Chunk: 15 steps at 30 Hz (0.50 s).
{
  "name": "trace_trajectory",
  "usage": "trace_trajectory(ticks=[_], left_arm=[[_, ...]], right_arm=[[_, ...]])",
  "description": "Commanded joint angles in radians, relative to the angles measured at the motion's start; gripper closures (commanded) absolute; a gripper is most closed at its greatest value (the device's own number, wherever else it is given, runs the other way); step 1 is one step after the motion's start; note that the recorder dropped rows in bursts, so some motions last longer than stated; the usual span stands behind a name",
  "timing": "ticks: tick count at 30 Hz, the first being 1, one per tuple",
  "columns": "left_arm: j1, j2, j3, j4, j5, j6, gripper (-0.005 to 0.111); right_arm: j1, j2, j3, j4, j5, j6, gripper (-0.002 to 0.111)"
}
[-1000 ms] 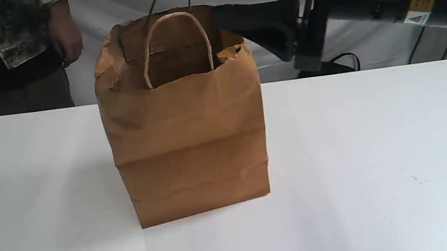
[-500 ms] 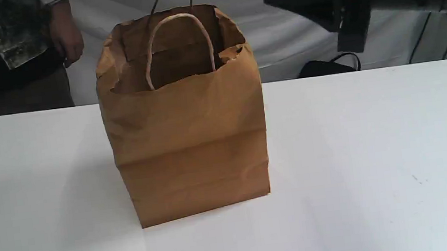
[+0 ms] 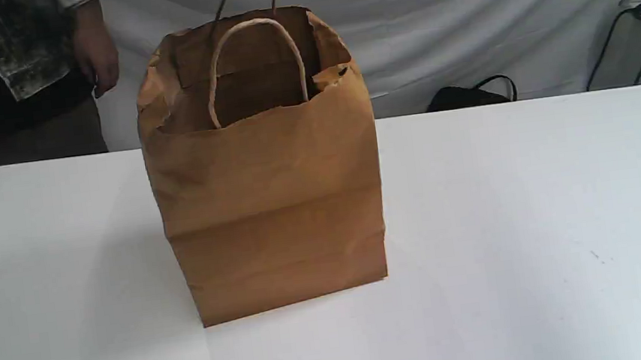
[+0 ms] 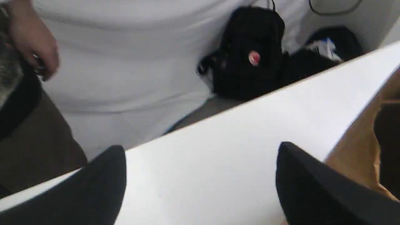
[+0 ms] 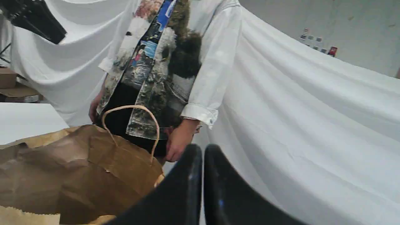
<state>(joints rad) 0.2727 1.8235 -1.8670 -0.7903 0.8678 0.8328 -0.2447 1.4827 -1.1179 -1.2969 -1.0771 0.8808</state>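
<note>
Both grippers empty; brown paper bag (image 3: 269, 210) upright on white table (image 3: 541, 209).

The right gripper (image 5: 202, 147) is recorded with its fingers pressed together and nothing between them, clear of the bag, whose open mouth is seen from above in its wrist view. The left gripper (image 4: 201, 153) is recorded with its fingers spread wide and nothing held, over the table, the bag's wall just beside one finger. The bag is stood near the table's middle, long axis vertical, mouth pointed up, near handle (image 3: 255, 60) arched upright.
</note>
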Motion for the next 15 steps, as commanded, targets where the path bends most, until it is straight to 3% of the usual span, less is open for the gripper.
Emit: trace_trajectory(ticks=[1,6,8,13,15], left_arm=[[0.038,-0.14,0.184,-0.131,-0.229,0.125,0.039],[0.035,-0.365,0.507,-0.4,-0.636,0.402,0.039],[0.018,-0.434,0.607,-0.549,-0.722,0.536,0.039],[0.013,-0.565,0.755,-0.954,-0.634,0.895,0.039],[0.013,-0.616,0.804,-0.954,-0.514,0.955,0.039]], right_arm=[[-0.035,-0.041,0.043,0.029,-0.004,0.004,0.108],[-0.047,-0.1,0.135,0.133,-0.011,-0.041,0.108],[-0.047,-0.132,0.179,0.181,-0.013,-0.067,0.108],[-0.047,-0.236,0.343,0.35,-0.014,-0.222,0.108],[-0.047,-0.3,0.431,0.496,-0.032,-0.326,0.108]])
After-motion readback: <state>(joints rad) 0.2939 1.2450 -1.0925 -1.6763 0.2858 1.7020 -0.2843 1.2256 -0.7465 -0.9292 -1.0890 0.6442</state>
